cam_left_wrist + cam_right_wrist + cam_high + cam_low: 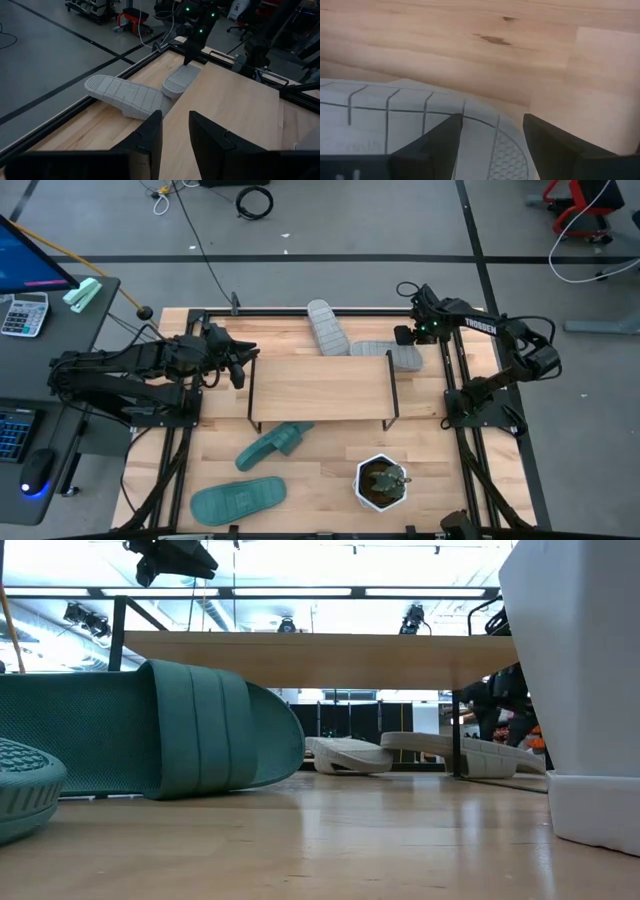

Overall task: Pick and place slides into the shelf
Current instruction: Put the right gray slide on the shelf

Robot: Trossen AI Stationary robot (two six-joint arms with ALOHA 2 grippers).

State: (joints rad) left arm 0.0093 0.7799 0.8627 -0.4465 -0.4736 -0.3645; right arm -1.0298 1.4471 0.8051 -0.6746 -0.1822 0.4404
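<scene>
Two light grey slides lie behind the shelf at the table's far side. One is sole-up, and its end rests against the other. Two teal slides lie in front of the shelf, one close to it and one by the near edge. My right gripper is open and points down over the right-hand grey slide, one finger over its grooved sole and the other by its end edge. My left gripper is open and hovers at the shelf's left end, holding nothing. My right gripper comes from above onto the end of the grey slide that is nearest the table's far right. I cannot tell whether its fingers touch the slide. The slide lies tilted, with one end up off the table.
A white pot with a plant stands near the table's front right and fills the right of the low view. A black metal frame runs along the table's edges. There is bare wood between the teal slides and the pot.
</scene>
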